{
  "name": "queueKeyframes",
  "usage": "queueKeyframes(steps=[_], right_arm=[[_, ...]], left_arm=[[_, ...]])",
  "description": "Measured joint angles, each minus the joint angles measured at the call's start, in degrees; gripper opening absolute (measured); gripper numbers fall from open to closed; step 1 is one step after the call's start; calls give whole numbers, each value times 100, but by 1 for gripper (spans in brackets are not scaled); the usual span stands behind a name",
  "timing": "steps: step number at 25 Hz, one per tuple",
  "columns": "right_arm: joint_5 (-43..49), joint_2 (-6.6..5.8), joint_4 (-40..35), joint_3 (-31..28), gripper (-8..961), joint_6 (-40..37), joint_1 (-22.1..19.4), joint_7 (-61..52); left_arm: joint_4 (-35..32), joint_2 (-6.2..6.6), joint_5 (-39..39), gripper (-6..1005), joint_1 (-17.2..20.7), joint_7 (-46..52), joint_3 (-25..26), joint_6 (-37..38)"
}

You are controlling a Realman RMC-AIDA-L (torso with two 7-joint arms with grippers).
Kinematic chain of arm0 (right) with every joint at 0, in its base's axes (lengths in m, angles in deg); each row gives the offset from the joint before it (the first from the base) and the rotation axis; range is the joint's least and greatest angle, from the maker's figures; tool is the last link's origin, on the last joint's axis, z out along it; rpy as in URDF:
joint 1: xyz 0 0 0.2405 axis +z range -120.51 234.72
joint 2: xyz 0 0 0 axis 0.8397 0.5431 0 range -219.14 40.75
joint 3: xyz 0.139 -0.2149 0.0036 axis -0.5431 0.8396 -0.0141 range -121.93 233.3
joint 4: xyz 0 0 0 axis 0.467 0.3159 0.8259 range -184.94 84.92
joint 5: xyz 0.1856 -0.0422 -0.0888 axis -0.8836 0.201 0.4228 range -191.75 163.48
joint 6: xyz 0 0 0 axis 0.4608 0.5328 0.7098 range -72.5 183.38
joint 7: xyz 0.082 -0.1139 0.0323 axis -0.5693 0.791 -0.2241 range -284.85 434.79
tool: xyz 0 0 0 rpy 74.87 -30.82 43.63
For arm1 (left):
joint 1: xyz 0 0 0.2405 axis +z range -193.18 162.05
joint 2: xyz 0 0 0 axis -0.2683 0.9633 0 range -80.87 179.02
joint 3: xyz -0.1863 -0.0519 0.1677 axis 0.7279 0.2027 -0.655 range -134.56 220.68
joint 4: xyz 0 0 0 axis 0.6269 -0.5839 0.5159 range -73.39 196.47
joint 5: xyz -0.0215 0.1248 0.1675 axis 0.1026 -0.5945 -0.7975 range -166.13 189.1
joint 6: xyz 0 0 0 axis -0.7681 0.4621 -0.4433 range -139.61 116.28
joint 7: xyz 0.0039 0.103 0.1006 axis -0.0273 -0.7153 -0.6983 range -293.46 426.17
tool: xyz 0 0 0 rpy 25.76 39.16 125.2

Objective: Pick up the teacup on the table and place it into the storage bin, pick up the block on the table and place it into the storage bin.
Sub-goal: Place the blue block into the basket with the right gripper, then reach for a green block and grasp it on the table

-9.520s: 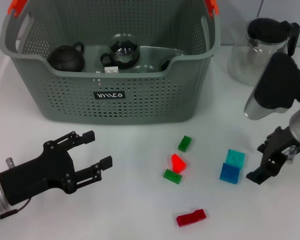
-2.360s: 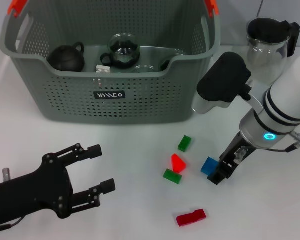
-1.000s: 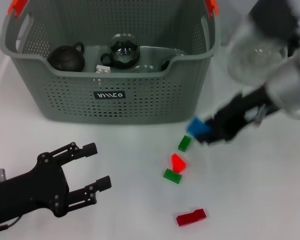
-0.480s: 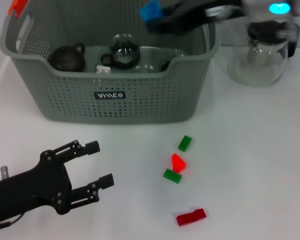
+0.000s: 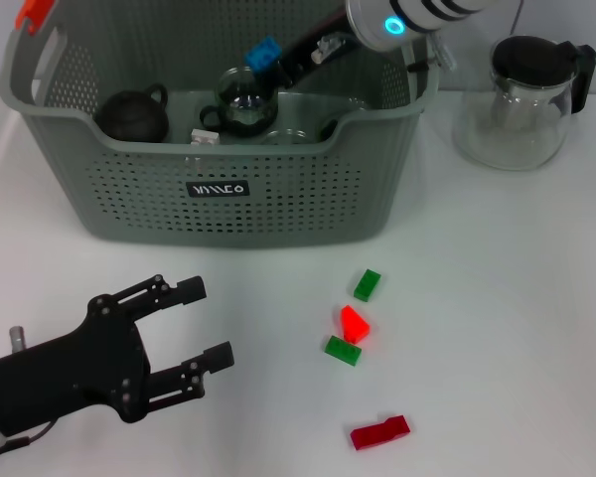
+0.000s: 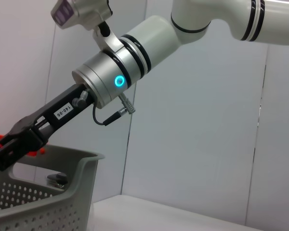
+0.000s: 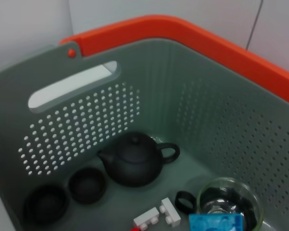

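Right gripper (image 5: pixel 278 62) has swung from the table up over the storage bin (image 5: pixel 219 214), jaws still closed on the blue block (image 5: pixel 263 54), which hangs above the bin's interior; release appears imminent. Block: small, bright blue, studded. Left gripper (image 5: pixel 194 328) idle w/ jaws spread, well above table (image 5: pixel 497 328).

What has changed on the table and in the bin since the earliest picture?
The right gripper picked a blue block off the table and now holds it over the storage bin. The other blue block is gone. The left gripper stayed open; green and red blocks haven't moved.
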Motion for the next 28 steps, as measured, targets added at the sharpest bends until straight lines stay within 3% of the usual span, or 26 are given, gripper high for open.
queueKeyframes(steps=[5,8,11,15,18,21,22,26,28], right_arm=[[-67,0,-443,-27,436,-120,-243,5],[-305,4,-1072,-55,554,-328,-628,63],[-918,-3,-2029,-100,678,-718,-1316,421],[-2508,-12,-3415,-161,860,-1774,-2660,1918],[-3122,-41,-4002,-284,878,-2765,-3441,2865],[-2562,-76,-4781,-374,896,-4319,-4066,2941],[-2562,-76,-4781,-374,902,-4319,-4066,2941],[-1506,-20,-5250,-322,914,-5789,-4210,2831],[-1233,-4,-5252,-266,914,-6056,-4196,2758]], left_arm=[[0,5,0,763,-5,0,0,1],[-1,7,0,763,3,0,0,1],[-1,8,1,763,14,0,-1,3],[-1,9,6,763,34,-6,44,-7],[-1,10,8,763,30,-27,88,-60],[-2,23,9,763,29,-27,93,-74],[-8,28,6,763,34,-27,114,-77],[-42,40,-28,763,77,-30,156,-80],[-46,43,-43,763,93,-31,152,-68]])
